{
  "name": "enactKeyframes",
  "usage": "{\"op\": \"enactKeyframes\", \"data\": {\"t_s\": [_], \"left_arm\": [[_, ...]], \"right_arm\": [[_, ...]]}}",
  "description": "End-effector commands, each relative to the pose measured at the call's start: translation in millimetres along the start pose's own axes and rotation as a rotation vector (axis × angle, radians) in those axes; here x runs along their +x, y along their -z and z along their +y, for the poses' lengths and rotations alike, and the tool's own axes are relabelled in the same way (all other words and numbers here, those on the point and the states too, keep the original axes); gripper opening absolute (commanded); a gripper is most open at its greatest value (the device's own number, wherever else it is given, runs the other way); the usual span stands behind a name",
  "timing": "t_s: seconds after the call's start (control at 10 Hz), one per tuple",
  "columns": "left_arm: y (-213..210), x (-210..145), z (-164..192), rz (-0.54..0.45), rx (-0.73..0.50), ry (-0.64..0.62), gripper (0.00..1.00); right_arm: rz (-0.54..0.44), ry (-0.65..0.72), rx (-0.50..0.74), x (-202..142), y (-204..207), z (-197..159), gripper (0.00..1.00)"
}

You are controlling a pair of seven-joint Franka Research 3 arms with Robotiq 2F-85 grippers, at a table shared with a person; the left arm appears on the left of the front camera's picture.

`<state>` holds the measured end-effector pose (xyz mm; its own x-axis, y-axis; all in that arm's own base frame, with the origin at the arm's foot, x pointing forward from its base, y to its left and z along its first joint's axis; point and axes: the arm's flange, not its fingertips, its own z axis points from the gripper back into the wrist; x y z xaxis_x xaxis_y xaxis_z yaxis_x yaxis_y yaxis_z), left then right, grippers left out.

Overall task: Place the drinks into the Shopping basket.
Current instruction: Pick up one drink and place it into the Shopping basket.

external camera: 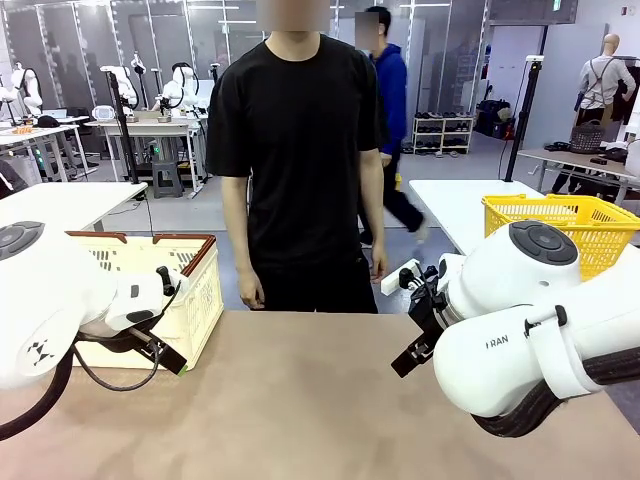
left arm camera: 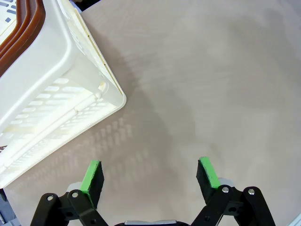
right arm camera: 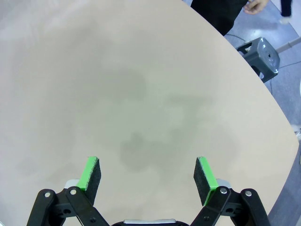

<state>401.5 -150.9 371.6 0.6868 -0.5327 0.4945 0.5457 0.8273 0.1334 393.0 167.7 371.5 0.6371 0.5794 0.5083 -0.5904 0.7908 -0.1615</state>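
Observation:
The Shopping basket (external camera: pixel 203 296), cream-white lattice with a reddish-brown rim, stands at the table's far left. In the left wrist view its corner (left arm camera: pixel 56 94) fills the upper left. My left gripper (external camera: pixel 160 350) hangs just in front of the basket's near corner; its green pads (left arm camera: pixel 92 176) stand wide apart, open over bare table beside the basket. My right gripper (external camera: pixel 412 352) hovers over the table's right half, open too, with only tabletop between its fingers (right arm camera: pixel 205 180). The drinks are out of view.
A person in a black shirt (external camera: pixel 297 150) stands at the table's far edge, arms hanging down, one hand (right arm camera: pixel 256 4) beyond the rim. A yellow basket (external camera: pixel 560 215) sits on another table at the right. A grey stool (right arm camera: pixel 258 52) stands on the floor past the edge.

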Motion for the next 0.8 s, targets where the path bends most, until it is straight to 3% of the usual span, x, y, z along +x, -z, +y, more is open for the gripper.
{"op": "enactKeyframes", "data": {"t_s": [0.0, 0.1, 0.2, 0.5, 0.7], "left_arm": [[0.0, -0.1, 0.4, 0.0, 0.0, -0.001, 1.0], [0.0, 0.0, 0.0, 0.0, 0.0, 0.0, 1.0], [-20.0, 6.7, -15.3, -0.015, -0.059, 0.029, 1.0], [-75.9, 32.9, -68.8, -0.085, -0.012, 0.009, 1.0], [-93.7, 46.4, -105.6, -0.085, 0.03, -0.044, 1.0]], "right_arm": [[0.0, 0.003, 0.001, -0.1, 0.0, -0.2, 1.0], [0.0, 0.0, 0.0, 0.0, 0.0, 0.0, 1.0], [0.004, 0.001, -0.031, 11.8, -22.8, 13.5, 1.0], [0.004, 0.002, -0.136, 46.4, -106.8, 42.5, 1.0], [0.039, 0.12, -0.207, 56.4, -136.3, 56.3, 1.0]]}}
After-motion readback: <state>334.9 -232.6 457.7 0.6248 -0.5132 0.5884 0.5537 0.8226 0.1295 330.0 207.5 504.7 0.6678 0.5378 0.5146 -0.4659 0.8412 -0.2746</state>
